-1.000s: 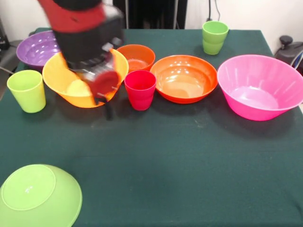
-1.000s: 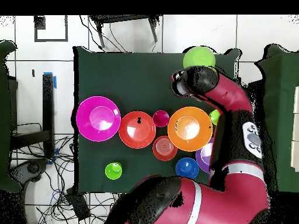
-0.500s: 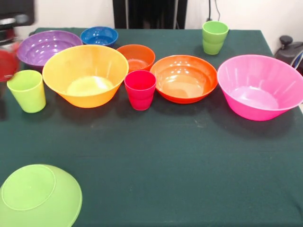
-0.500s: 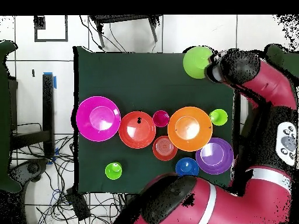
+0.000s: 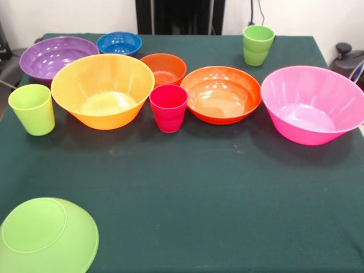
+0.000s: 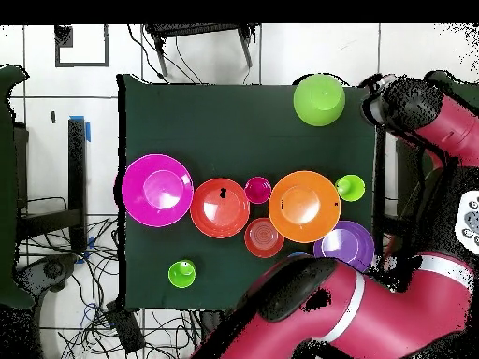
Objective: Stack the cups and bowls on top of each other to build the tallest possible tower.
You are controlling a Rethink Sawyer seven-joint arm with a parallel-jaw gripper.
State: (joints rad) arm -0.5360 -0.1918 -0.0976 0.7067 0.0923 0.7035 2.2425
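Observation:
No two pieces are stacked. In the front view, the lime green bowl (image 5: pixel 48 236) lies rim-down at the near left corner. Further back stand the pink bowl (image 5: pixel 313 105), medium orange bowl (image 5: pixel 221 94), yellow-orange bowl (image 5: pixel 102 91), small dark orange bowl (image 5: pixel 164 68), purple bowl (image 5: pixel 54 57) and blue bowl (image 5: pixel 119 42). The red-pink cup (image 5: pixel 168 107) stands between the two orange bowls. Green cups stand at the left (image 5: pixel 32 109) and at the back (image 5: pixel 258 44). My gripper (image 6: pixel 374 98) shows only in the overhead view, off the table's edge beside the lime green bowl (image 6: pixel 319 100).
In the overhead view my arm (image 6: pixel 355 308) covers the table edge near the purple bowl (image 6: pixel 344 248) and hides most of the blue bowl. The dark green tablecloth (image 5: pixel 227 193) lies bare in the near middle and right.
My arm has swung away from in front of the yellow-orange bowl, out past the table's side, and has left the front view. No cup or bowl has moved.

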